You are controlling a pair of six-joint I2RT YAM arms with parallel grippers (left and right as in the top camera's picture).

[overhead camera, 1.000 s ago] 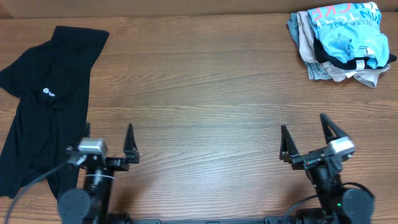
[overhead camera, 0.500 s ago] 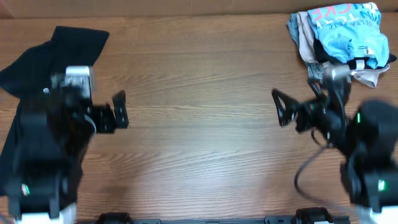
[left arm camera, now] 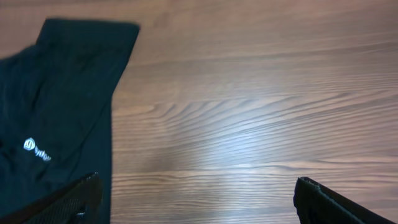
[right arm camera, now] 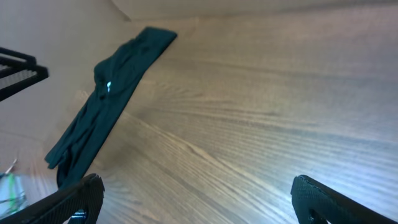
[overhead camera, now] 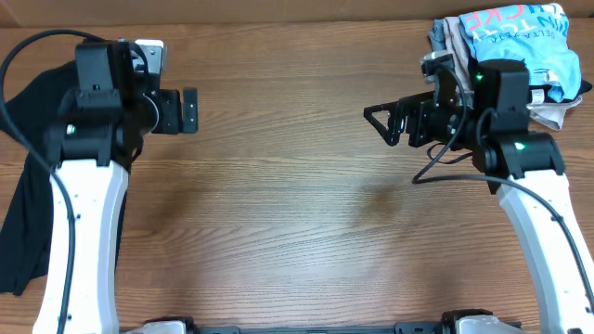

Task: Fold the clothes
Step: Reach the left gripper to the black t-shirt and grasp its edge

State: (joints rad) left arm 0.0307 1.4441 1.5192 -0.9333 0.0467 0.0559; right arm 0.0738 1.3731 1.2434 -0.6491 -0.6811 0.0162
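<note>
Fingers spread wide and holding nothing, the left gripper hangs above the wooden table. In the left wrist view one of its dark fingertips shows over the edge of the black T-shirt and the other over bare wood. The right gripper is likewise wide open and empty, its two fingertips framing a broad stretch of tabletop in the right wrist view. Seen from overhead, it points toward the middle of the table from the far right, well apart from the shirt. The T-shirt lies on the table's left side, bunched into a long, rumpled strip that runs from the far left corner down toward the near edge. Its small white logo faces up, and one end lies flat and squared off toward the back of the table. From overhead, much of the shirt is hidden beneath the left arm, whose white link crosses it. A black cable loops over the arm's upper end. Behind the right arm, a heap of other garments fills the far right corner, a light blue printed shirt on top of beige and grey garments.
</note>
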